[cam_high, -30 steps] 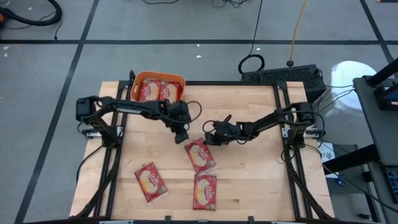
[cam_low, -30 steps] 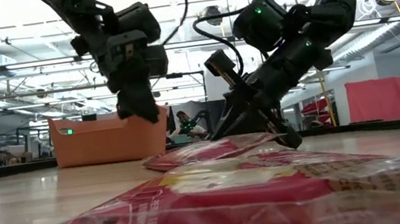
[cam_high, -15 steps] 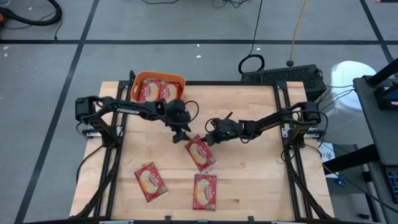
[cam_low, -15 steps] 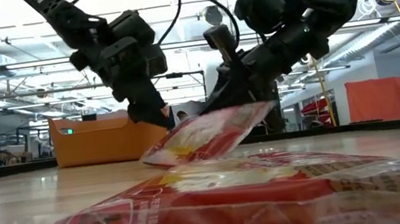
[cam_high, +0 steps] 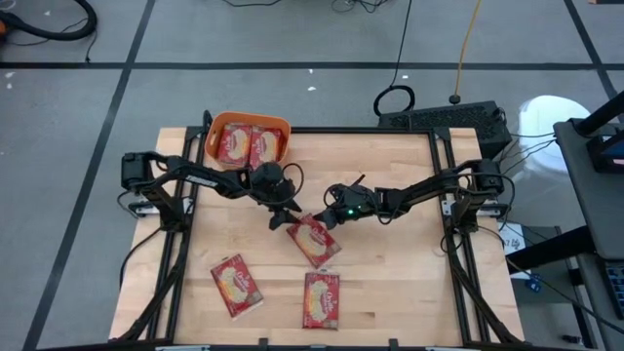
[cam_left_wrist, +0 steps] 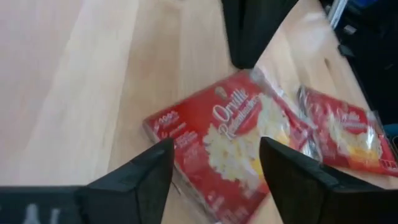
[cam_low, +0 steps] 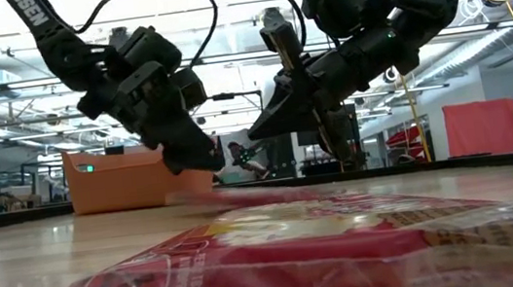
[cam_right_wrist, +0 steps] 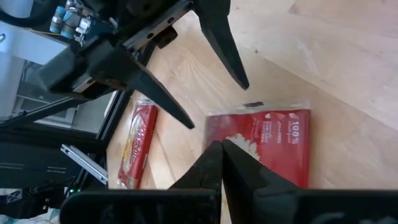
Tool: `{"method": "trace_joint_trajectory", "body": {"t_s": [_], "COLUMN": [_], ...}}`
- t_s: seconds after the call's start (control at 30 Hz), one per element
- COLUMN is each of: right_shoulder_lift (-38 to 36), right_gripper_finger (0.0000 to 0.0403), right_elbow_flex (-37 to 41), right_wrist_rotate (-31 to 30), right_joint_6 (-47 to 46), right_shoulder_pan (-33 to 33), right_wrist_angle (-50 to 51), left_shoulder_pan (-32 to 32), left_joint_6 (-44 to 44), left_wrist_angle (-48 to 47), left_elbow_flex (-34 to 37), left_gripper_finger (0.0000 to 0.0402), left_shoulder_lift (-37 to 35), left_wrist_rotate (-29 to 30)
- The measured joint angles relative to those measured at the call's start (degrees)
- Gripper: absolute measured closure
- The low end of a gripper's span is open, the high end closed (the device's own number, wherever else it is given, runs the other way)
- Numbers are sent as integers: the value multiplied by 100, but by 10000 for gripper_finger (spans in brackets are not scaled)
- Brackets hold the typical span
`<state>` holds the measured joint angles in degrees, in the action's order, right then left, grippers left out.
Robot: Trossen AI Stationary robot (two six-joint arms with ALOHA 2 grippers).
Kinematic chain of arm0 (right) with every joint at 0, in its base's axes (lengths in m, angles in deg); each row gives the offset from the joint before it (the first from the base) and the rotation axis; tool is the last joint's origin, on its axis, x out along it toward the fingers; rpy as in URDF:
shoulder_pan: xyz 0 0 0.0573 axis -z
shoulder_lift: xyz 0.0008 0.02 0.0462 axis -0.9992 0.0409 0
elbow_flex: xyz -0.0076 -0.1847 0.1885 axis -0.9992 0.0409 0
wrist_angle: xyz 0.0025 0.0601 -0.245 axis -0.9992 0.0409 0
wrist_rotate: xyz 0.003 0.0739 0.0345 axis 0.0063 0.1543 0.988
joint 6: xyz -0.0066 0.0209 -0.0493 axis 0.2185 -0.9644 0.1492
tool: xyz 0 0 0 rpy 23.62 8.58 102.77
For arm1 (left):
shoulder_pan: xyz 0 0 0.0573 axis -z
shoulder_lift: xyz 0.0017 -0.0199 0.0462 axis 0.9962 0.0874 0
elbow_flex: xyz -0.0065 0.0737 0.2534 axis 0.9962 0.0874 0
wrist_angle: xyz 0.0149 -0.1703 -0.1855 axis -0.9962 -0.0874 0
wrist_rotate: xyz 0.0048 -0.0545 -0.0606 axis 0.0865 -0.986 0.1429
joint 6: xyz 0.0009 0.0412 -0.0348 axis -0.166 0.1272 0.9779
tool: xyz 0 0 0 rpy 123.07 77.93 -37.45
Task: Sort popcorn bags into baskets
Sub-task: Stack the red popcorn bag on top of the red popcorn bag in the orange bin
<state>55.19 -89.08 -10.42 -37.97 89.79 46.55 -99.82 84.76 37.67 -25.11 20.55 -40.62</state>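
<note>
Two dark, black-cabled arms

table: pale matt wooden top [cam_high: 390, 273] | packets: glossy crinkled red film popcorn bags [cam_high: 315, 241] | tub: smooth orange plastic basket [cam_high: 216, 125]

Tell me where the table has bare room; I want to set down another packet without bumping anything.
Bare wood lies right of the right gripper, and along the left edge below the orange tub. Crowded: the middle, where the left gripper meets the packet, and the front packets.

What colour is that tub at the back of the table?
Orange; the tub shows best in the high view, with red popcorn bags inside.
</note>
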Motion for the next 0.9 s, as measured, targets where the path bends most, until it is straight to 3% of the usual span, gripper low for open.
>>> {"method": "trace_joint_trajectory", "body": {"t_s": [0.3,0.57,0.77,0.9], "right_shoulder_lift": [0,-2,-112,-506], "right_gripper_finger": [403,403,403,401], "right_elbow_flex": [-4,-7,-8,-11], "right_wrist_rotate": [11,207,320,307], "right_joint_6": [17,-284,-555,-486], "right_shoulder_pan": [2,2,0,0], "right_wrist_angle": [39,96,309,995], "left_shoulder_pan": [355,437,420,402], "left_joint_6": [50,86,166,248], "left_wrist_angle": [1051,859,851,840], "left_elbow_flex": [-74,-79,-88,-85], "left_gripper_finger": [248,388,394,397], "left_shoulder_lift": [913,991,864,743], "left_wrist_rotate": [-275,-107,-11,65]}}
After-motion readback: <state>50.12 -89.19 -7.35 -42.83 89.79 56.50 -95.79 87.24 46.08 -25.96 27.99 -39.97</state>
